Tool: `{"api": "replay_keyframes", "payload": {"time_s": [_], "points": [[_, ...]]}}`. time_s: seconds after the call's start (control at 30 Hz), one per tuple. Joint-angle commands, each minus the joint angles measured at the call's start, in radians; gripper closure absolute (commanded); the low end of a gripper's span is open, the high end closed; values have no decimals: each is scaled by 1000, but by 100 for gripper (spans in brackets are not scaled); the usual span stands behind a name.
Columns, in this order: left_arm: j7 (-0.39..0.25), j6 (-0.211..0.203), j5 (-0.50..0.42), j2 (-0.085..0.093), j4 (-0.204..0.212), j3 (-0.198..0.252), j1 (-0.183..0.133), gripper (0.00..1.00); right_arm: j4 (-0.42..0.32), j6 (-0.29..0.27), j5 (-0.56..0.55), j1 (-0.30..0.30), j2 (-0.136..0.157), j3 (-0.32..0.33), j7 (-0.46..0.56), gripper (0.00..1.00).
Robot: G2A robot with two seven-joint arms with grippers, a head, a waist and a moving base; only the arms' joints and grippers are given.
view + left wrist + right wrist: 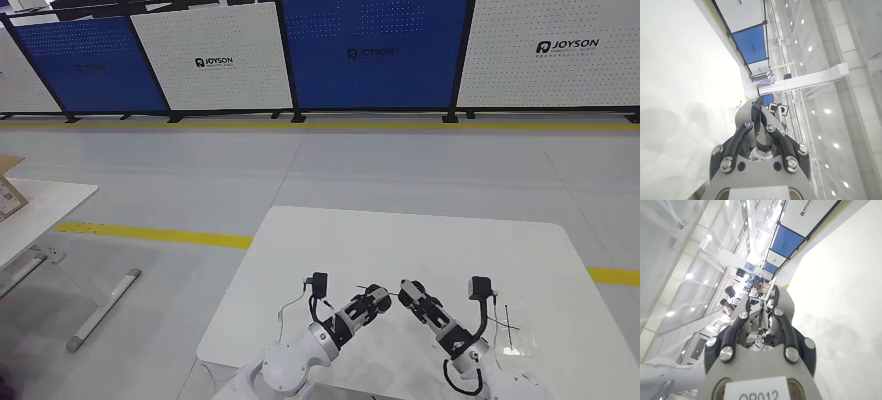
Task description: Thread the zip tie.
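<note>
**Grasping the tie cleanly**

Left gripper point(758, 103) looks pinched shut; right gripper point(762, 293) is spread apart. The thin dark zip tie point(510, 322) is held in the left gripper, above the table point(330, 250). Best to hold it near one end, leaving the tail free.

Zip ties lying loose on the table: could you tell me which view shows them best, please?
The top view: the loose zip ties lie whole, as thin crossed dark strands on the white table. The left wrist view shows them as tiny far-off marks.
</note>
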Motion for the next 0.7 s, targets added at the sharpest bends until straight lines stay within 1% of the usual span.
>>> {"api": "replay_keyframes", "payload": {"time_s": [0.0, 0.1, 0.17, 0.27, 0.3, 0.37, 0.4, 0.67], "points": [[-2, 11, 1, 1, -1, -6, 2, 100, -4, -9, 6, -10, 2, 16, -2, 0], [-5, 36, 16, 5, -8, -23, 6, 100, -19, -38, 19, -37, 6, 52, -20, 0], [-16, 47, 16, 11, -13, -48, 14, 100, -32, -60, 38, -64, 10, 90, -36, 0], [-22, 61, 31, 18, -21, -80, 33, 100, -58, -60, 64, -100, 15, 136, -39, 0], [-29, 76, 42, 21, -22, -91, 40, 100, -62, -60, 69, -108, 16, 145, -37, 0], [-35, 104, 65, 25, -30, -99, 48, 100, -62, -60, 69, -108, 16, 145, -37, 0], [-51, 122, 46, 25, -40, -97, 55, 100, -62, -60, 69, -108, 16, 145, -37, 0], [-51, 122, 46, 25, -40, -97, 55, 100, -62, -60, 69, -108, 16, 145, -37, 0]]}}
